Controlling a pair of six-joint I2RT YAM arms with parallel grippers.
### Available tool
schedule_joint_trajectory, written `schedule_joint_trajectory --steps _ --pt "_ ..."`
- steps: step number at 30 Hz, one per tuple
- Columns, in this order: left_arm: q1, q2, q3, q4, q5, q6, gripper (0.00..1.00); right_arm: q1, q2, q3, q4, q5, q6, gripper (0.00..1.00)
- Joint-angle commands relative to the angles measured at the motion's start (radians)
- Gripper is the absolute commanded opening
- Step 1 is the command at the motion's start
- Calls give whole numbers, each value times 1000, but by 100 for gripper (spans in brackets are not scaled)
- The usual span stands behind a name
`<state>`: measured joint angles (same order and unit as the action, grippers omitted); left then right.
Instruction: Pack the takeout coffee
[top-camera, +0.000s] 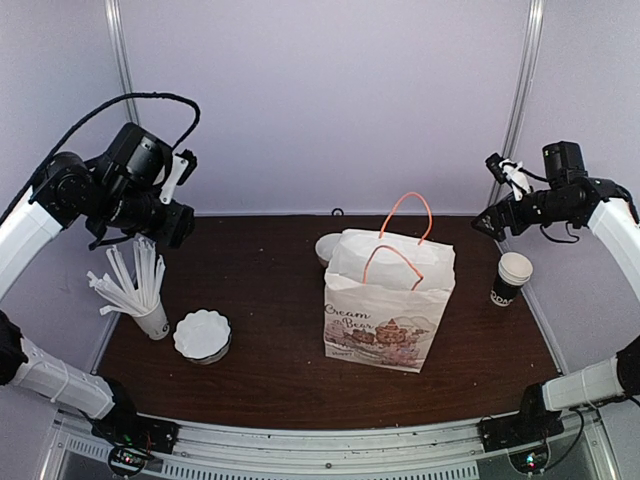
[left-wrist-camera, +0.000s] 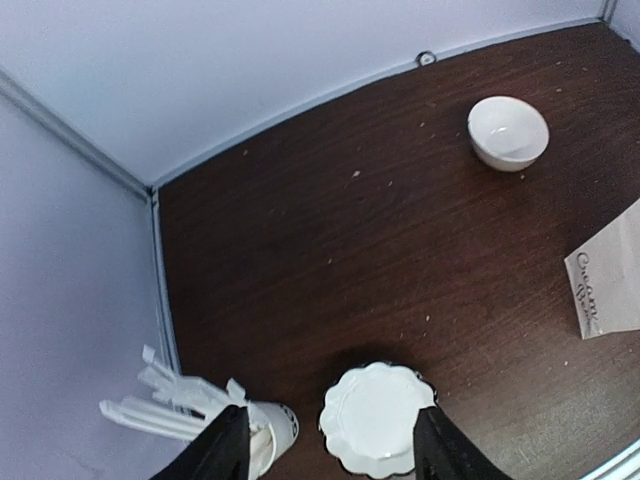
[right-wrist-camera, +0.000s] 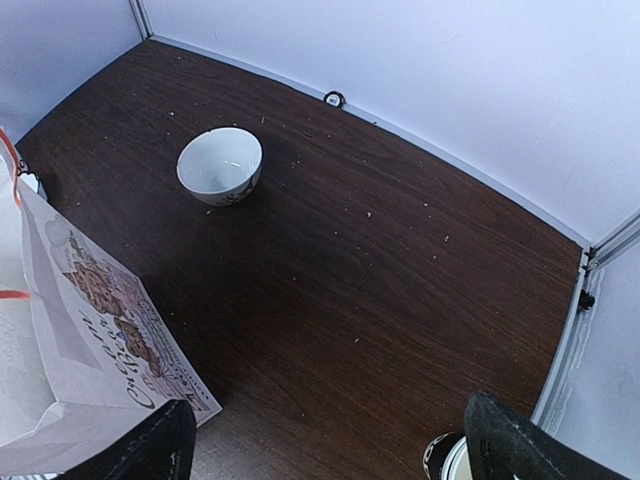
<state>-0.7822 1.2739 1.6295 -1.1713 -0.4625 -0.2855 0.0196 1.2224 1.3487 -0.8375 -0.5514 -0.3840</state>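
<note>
No black-lidded takeout coffee cup shows in any view. A white paper bag (top-camera: 388, 300) with orange handles stands upright mid-table, its top open; its corner shows in the left wrist view (left-wrist-camera: 610, 270) and its side in the right wrist view (right-wrist-camera: 70, 330). A black cup with a white rim and no lid (top-camera: 513, 277) stands right of the bag, and its edge shows in the right wrist view (right-wrist-camera: 445, 460). My left gripper (top-camera: 178, 224) hangs open high over the table's left side (left-wrist-camera: 330, 445). My right gripper (top-camera: 487, 224) hangs open high above the lidless cup (right-wrist-camera: 325, 445). Both are empty.
A cup of wrapped white straws (top-camera: 150, 318) (left-wrist-camera: 265, 435) stands at the left, next to a white scalloped round piece on a dark base (top-camera: 202, 335) (left-wrist-camera: 378, 415). A white bowl (top-camera: 328, 247) (left-wrist-camera: 508, 132) (right-wrist-camera: 220, 165) sits behind the bag. Walls enclose the dark wooden table (top-camera: 270, 300).
</note>
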Motion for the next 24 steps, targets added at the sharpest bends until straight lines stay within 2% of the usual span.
schedule_joint_trajectory --steps 1,3,8,15,19,24 --pt "45 -31 -36 -195 -96 -171 54 -7 8 36 10 -54 18 96" --pt "65 -42 -61 -232 -99 -205 52 -6 11 40 7 -69 17 96" --pt "113 -52 -148 -207 -50 -220 52 -6 10 38 1 -87 17 96" --pt "155 25 -163 -199 -68 -224 54 -6 -4 28 -4 -112 10 96" --pt "155 -6 -158 -247 -88 -292 52 -6 -13 30 -10 -118 10 96" --pt "156 -112 -143 -412 -152 -458 64 -6 -2 38 -13 -133 9 96"
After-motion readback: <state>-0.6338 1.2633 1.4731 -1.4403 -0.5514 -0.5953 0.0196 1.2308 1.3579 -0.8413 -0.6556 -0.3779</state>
